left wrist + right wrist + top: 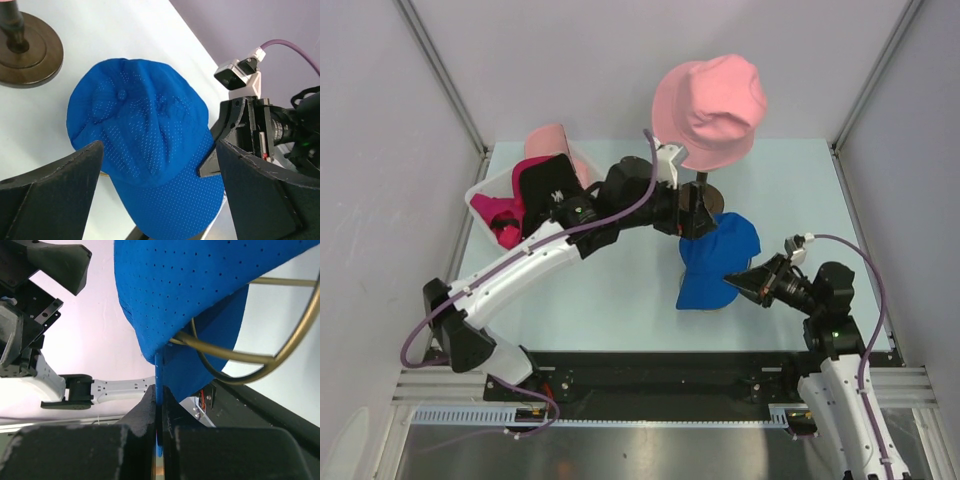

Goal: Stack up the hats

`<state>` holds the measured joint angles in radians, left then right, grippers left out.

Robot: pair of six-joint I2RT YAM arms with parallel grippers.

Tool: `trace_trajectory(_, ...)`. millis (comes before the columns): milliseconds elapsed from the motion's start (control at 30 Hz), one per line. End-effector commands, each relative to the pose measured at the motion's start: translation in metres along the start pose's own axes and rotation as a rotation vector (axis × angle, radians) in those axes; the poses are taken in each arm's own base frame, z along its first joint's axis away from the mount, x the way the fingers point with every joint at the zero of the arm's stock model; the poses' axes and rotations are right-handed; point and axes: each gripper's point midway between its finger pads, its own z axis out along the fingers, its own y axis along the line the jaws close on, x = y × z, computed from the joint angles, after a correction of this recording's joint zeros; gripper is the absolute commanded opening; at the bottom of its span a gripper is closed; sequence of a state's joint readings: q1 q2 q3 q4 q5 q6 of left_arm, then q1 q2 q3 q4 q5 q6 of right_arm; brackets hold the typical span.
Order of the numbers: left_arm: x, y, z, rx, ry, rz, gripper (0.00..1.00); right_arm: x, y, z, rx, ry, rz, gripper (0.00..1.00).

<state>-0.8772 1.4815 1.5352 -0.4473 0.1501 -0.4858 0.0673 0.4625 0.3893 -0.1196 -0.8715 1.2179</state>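
A pale table [620, 300] carries a stand [30, 50] wearing a salmon-pink bucket hat [710, 100]. Left of the stand, a white basket [478, 188] holds a magenta cap [495, 215] and pink cap [555, 140]. Before the stand lies a blue cap [715, 262], its edge clamped in the right claw [159, 405]; the left claw [157, 150] hovers wide open above. Pickup looks underway; next, lift it onto another hat.

Both arms wear smooth white shells between black joints: the left arm [520, 262] and the right arm [855, 400]. A purple cable [653, 165] trails along the left one, and a second purple cable [287, 42] plugs into the small white-and-grey camera [237, 75] on the right wrist. The left claw [157, 185] has broad, matte black wedge fingers with rough, scuffed edges. The right claw [160, 410] has the same black fingers. A small red mark shows on the right gripper.
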Motion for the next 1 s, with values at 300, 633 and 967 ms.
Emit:
trace_trajectory(300,-0.014,-0.033,0.030,-0.078,-0.002,0.235,1.00,-0.009,-0.014,-0.018,0.064,-0.130,0.083,0.00)
trace_trajectory(633,0.025,-0.031,0.072,-0.059,0.113,0.274,1.00,-0.017,-0.028,-0.026,0.132,-0.188,0.119,0.49)
trace_trajectory(967,0.041,-0.020,0.088,-0.076,0.148,0.300,1.00,-0.041,0.021,-0.051,0.273,-0.312,-0.147,0.73)
